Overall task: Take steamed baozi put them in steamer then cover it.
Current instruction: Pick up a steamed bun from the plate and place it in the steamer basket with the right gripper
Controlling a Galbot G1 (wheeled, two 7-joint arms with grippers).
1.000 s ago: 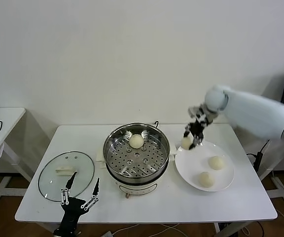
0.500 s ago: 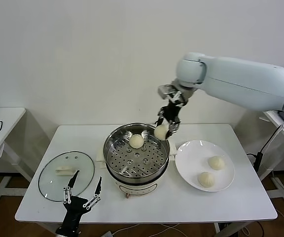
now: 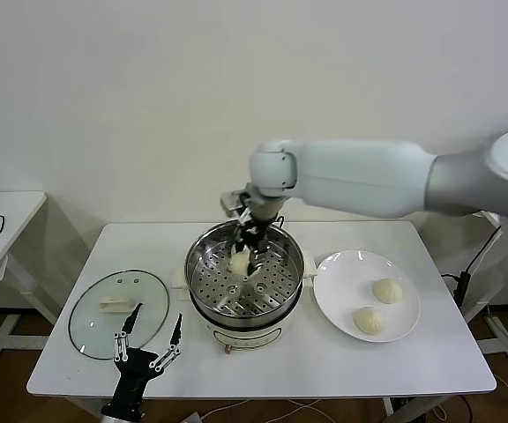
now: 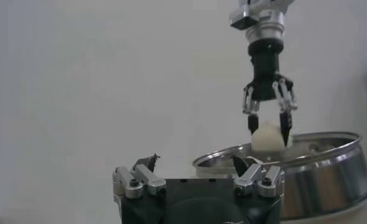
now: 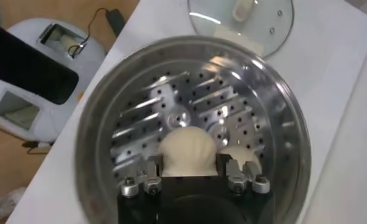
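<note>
With your right gripper (image 3: 242, 256) closed on a baozi (image 3: 239, 262) over the steamer (image 3: 245, 273), lower onto bare tray before releasing; left gripper (image 3: 145, 346) waits open at the worktop's front-left edge.

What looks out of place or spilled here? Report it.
Nothing stands out. The right hand holds a baozi over the steamer, two baozi sit on the plate, the cover lies flat, and the left hand waits open.

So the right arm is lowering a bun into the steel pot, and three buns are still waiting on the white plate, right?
Not quite: the head view shows only two buns on the white plate. The rest holds: the right gripper has a bun over the steel pot.
</note>
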